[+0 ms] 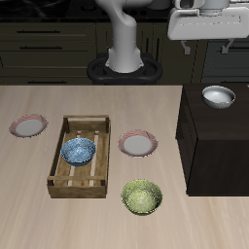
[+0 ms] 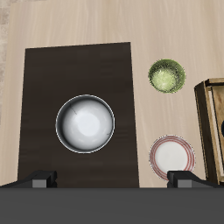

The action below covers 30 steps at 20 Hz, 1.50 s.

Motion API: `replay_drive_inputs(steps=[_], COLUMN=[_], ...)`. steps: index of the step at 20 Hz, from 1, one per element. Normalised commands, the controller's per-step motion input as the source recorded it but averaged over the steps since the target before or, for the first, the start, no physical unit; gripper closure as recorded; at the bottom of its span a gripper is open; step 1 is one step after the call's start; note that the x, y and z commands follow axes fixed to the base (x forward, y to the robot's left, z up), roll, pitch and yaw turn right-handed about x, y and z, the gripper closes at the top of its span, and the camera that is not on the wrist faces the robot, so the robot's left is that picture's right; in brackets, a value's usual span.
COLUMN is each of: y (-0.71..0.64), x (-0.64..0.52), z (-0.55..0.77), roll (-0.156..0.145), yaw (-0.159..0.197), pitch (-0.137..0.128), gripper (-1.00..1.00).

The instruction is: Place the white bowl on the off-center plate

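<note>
The white bowl (image 1: 219, 95) (image 2: 85, 122) sits upright on top of a dark block (image 1: 209, 146). My gripper (image 1: 211, 39) (image 2: 114, 180) hangs well above the bowl and is open, with its fingers (image 2: 42, 179) spread wide and nothing between them. The off-center plate (image 1: 28, 124), pink-rimmed, lies on the table far across from the bowl, beyond the wooden tray. It is out of the wrist view.
A near-identical plate (image 1: 137, 144) (image 2: 171, 156) lies between the wooden tray (image 1: 82, 155) and the dark block. A blue patterned bowl (image 1: 79, 150) rests in the tray. A green speckled bowl (image 1: 142, 197) (image 2: 166, 75) stands nearer the table's front edge.
</note>
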Motion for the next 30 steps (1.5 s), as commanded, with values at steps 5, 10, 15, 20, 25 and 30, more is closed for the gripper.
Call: replay_drive_inputs(steps=[5, 10, 15, 20, 25, 30], y=[0.02, -0.01, 0.03, 0.04, -0.02, -0.01], x=[0.14, 0.16, 0.05, 0.01, 0.07, 0.08], z=[0.02, -0.02, -0.07, -0.13, -0.28, -0.21], roll=[-0.004, -0.024, -0.012, -0.002, -0.023, -0.007], yaw=[-0.012, -0.026, 0.0, 0.005, 0.011, 0.008], pitch=[0.002, 0.017, 0.001, 0.018, 0.028, 0.022], gripper=[-1.0, -1.0, -1.0, -1.0, -1.0, -1.0])
